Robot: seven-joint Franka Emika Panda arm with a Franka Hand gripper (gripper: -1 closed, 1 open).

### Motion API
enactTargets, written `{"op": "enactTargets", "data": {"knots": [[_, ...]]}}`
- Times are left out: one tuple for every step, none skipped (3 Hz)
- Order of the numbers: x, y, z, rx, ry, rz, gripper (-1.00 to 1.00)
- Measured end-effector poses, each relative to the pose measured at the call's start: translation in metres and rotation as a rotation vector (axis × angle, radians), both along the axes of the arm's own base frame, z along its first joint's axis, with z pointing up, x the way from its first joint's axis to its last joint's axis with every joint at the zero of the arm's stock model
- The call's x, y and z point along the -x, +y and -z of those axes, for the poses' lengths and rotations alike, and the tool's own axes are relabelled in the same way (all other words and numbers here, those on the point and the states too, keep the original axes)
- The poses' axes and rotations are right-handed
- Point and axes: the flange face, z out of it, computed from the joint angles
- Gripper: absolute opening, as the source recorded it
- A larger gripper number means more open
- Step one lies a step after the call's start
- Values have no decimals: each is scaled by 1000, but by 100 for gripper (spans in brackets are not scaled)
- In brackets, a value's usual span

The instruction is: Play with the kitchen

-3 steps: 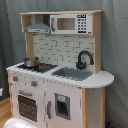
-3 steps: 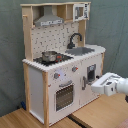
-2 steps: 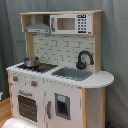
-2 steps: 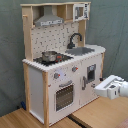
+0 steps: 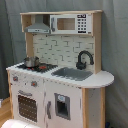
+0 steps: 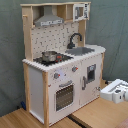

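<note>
A toy kitchen (image 5: 57, 75) in white and pale wood stands upright against a grey curtain (image 5: 112, 40), filling most of both exterior views. It is taller than it is wide, so its long axis runs straight up.

In the first exterior view the kitchen's front faces the camera, turned slightly toward the first exterior view's left. On its counter, a small metal pot (image 5: 31, 61) sits on the stovetop (image 5: 35, 66). The grey sink (image 5: 72, 74) lies beside the stovetop, with the black curved faucet (image 5: 84, 59) behind the sink. Above the stovetop hangs the grey hood (image 5: 38, 25), and the microwave (image 5: 70, 23) sits beside the hood on the top shelf. Below the counter are the oven door (image 5: 27, 106) and a second door (image 5: 62, 106). The white gripper appears at the bottom left of this view.

The second exterior view shows the kitchen from the other side, its front angled toward the second exterior view's right. Here a plain white side panel (image 6: 34, 92) is visible, along with two knobs (image 6: 56, 76) above the oven door. This view alone shows a wooden tabletop (image 6: 97, 114) in front of the kitchen; the white gripper (image 6: 116, 91) is above it, near the kitchen's lower right corner, apart from it. Its fingers are apart.
</note>
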Motion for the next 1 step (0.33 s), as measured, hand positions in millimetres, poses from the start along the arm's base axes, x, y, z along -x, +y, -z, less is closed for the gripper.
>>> {"op": "enactTargets", "data": {"knots": [[7,-14,10,-16,-21,23,100]]}}
